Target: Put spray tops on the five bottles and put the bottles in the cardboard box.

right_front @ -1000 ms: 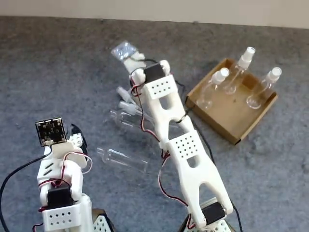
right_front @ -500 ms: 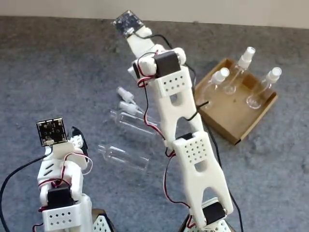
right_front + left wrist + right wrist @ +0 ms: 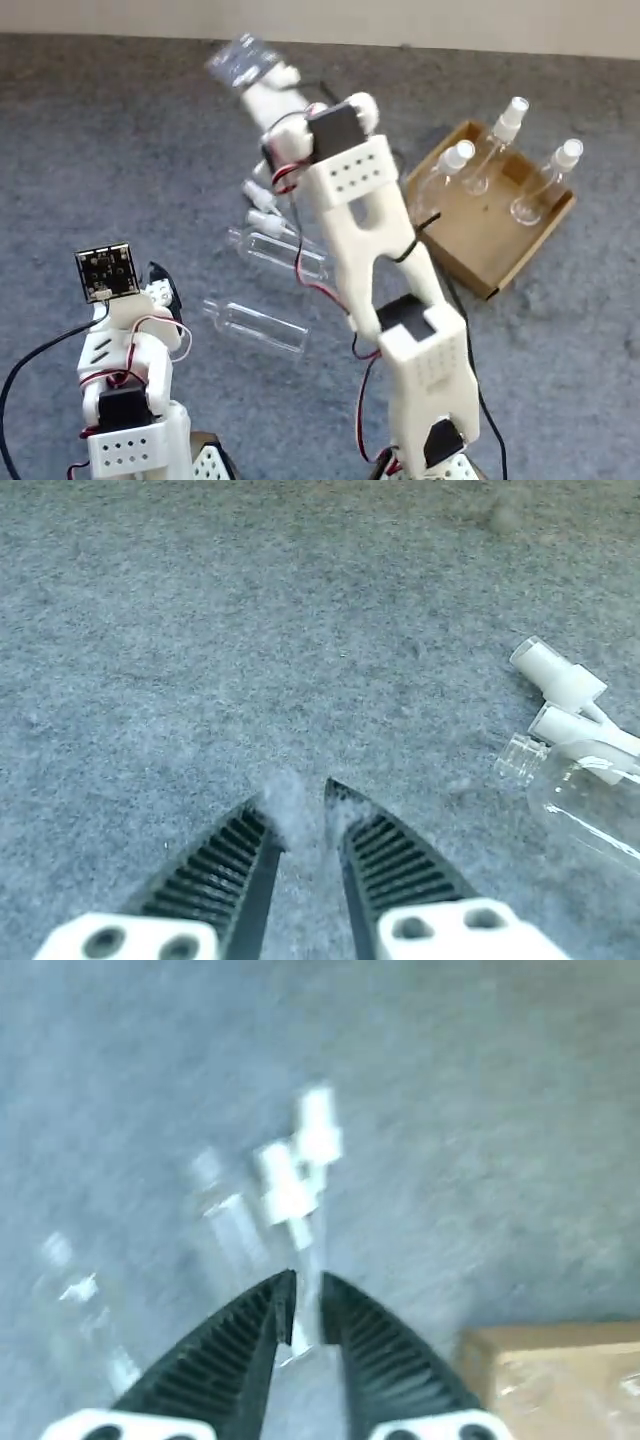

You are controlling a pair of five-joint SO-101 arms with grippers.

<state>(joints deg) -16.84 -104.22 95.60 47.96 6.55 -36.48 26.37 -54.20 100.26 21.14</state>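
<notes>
On my left wrist feed, the left gripper (image 3: 305, 792) hangs low over the grey carpet (image 3: 200, 610). Its toothed jaws are a narrow slit apart, with only carpet between them. Off to one side of it lie the two loose spray tops (image 3: 558, 675), side by side and touching. Just beside them is the open neck of a bare bottle (image 3: 590, 802), lying on its side.

On the right wrist feed, the right gripper (image 3: 307, 1280) is higher up. Its jaws are also only slightly apart. Something pale shows through the gap, but it is not gripped, just lying on the carpet underneath. The spray tops (image 3: 300, 1160) sit just ahead of its tips, the bare bottles (image 3: 232, 1222) are off to one side, and a corner of the box (image 3: 560, 1380) is near the other finger.

From the high camera, the right arm stretches out over the middle of the carpet (image 3: 100, 130), above the spray tops (image 3: 262, 207). The two bare bottles (image 3: 275, 253) lie uncapped between the arms, one just beside the tops and the other (image 3: 255, 330) nearer the left arm's base. The left arm is folded close to its own base. The box (image 3: 478, 235) sits well apart on the right arm's far side and holds three capped bottles (image 3: 490, 150). I cannot tell whether they are standing up or lying down.
</notes>
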